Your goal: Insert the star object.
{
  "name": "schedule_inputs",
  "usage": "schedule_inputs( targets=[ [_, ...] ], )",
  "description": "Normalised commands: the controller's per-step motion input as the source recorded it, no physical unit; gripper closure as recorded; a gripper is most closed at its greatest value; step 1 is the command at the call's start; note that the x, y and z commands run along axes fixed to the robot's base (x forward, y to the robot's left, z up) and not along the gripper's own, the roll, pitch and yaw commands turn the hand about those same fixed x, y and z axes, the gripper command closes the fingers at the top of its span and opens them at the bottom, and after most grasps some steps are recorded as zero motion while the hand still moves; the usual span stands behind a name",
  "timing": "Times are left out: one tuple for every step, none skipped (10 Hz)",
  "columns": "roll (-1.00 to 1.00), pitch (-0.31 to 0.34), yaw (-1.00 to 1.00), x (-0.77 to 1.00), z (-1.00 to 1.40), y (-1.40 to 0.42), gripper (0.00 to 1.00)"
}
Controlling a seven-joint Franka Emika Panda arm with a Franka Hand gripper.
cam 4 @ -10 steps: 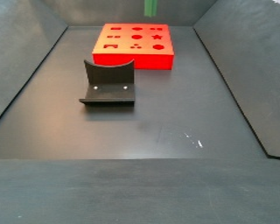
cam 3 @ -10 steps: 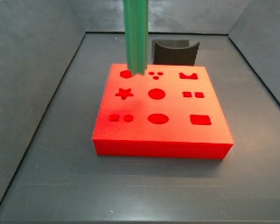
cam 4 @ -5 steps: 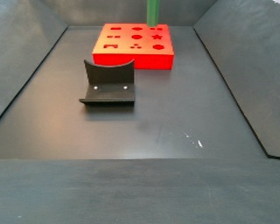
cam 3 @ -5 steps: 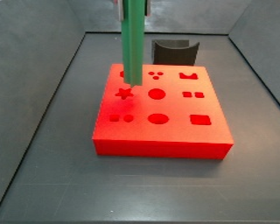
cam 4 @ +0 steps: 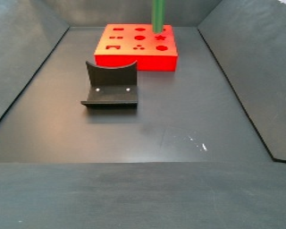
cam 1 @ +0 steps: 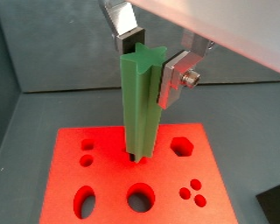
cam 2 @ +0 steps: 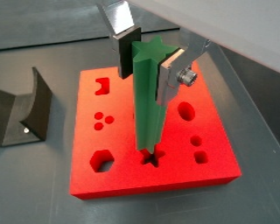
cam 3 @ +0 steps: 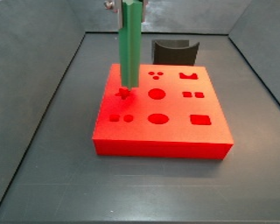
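Observation:
The star object is a long green bar with a star-shaped end, held upright in both wrist views. My gripper is shut on its upper end, silver fingers pressing both sides. Its lower tip stands at the star-shaped hole of the red block, and seems to enter it in a wrist view. In a side view the bar rises from the block's left part. In a side view the bar stands over the block at the far end. The gripper is above that view's top edge; its fingers show at the top edge of the other side view.
The red block carries several other shaped holes: circles, ovals, a hexagon, squares. A dark grey curved piece stands on the dark floor apart from the block; it also shows behind the block. Grey walls enclose the floor.
The green bar has moved from the block's far left corner toward the star hole and come down, so its tip now sits at the hole.

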Motion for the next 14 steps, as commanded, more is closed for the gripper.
schedule_inputs(
  targets=[
    [-0.07,-0.099,0.19,0.0,-0.11,-0.09,1.0],
    [-0.04,-0.074,0.11,-0.07,-0.14,0.0,1.0],
    [-0.1,-0.087,0.13,-0.11,-0.11,0.0,1.0],
    [-0.07,-0.066,0.09,-0.03,-0.05,0.0,1.0],
    [-0.08,-0.071,0.07,-0.11,-0.09,0.0,1.0],
    [-0.11,-0.097,0.1,-0.13,-0.18,0.0,1.0],
    [-0.07,-0.099,0.12,-0.18,-0.21,0.0,1.0],
    [-0.08,-0.094,0.09,-0.13,-0.22,0.0,1.0],
    [-0.11,-0.1,0.12,-0.04,-0.2,0.0,1.0],
    [-0.11,-0.106,0.15,0.0,-0.18,0.0,1.0],
    [-0.11,-0.096,0.18,0.0,-0.15,0.0,1.0],
    [-0.09,-0.064,0.17,0.08,-0.14,0.0,1.0],
    [-0.07,-0.067,0.14,0.0,-0.12,0.0,1.0],
    [0.03,0.0,0.0,0.0,-0.04,0.0,1.0]
  ],
)
